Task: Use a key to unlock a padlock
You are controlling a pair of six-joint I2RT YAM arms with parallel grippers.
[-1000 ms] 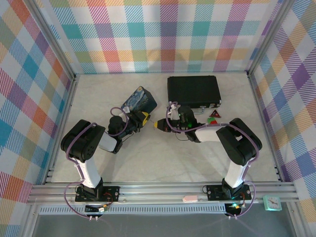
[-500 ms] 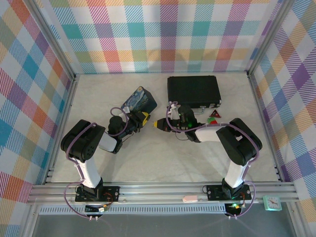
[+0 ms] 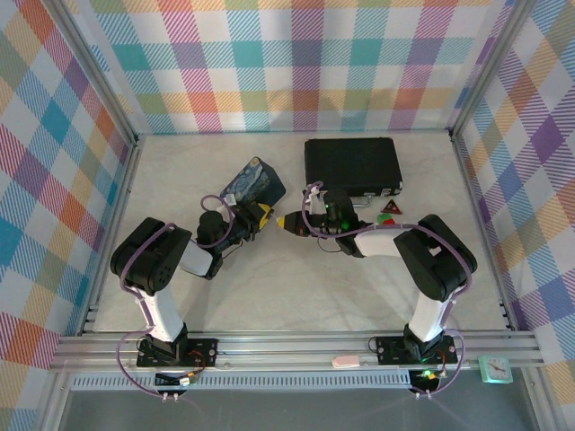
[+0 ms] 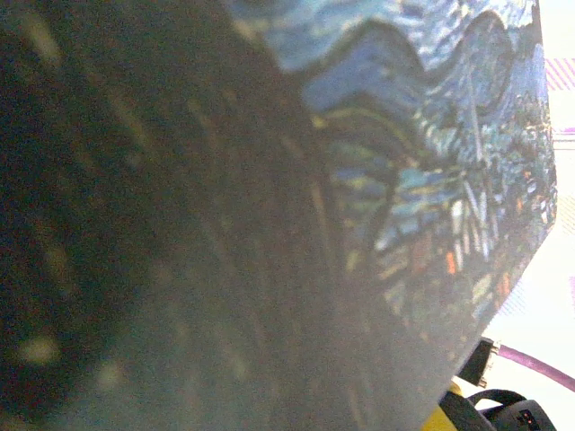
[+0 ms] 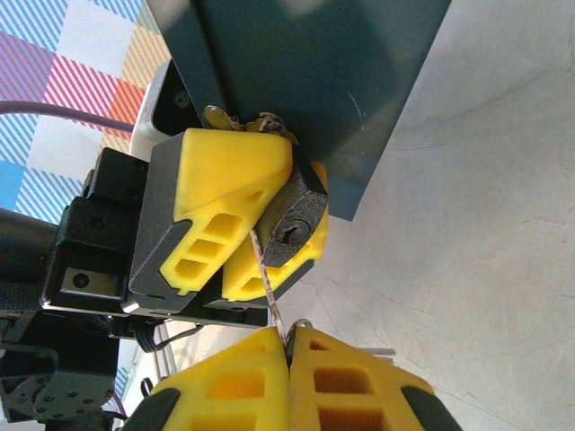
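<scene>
Padlock (image 5: 295, 224) open yet?

— Not from what I see. It sits at the edge of the blue tin (image 5: 305, 63), above the counter (image 5: 485, 224), pinched between the yellow fingers of the left hand (image 3: 260, 214), keyhole facing out.

And the key (image 5: 267, 280)?

— Nipped in the right hand (image 5: 289, 346), whose fingers are pressed together on it. Its tip lies just beside the keyhole, not in it.

So what's left?

— I'd judge nearly all: seat the blade, turn, free the shackle. Only the grasping and lining-up are done.
</scene>
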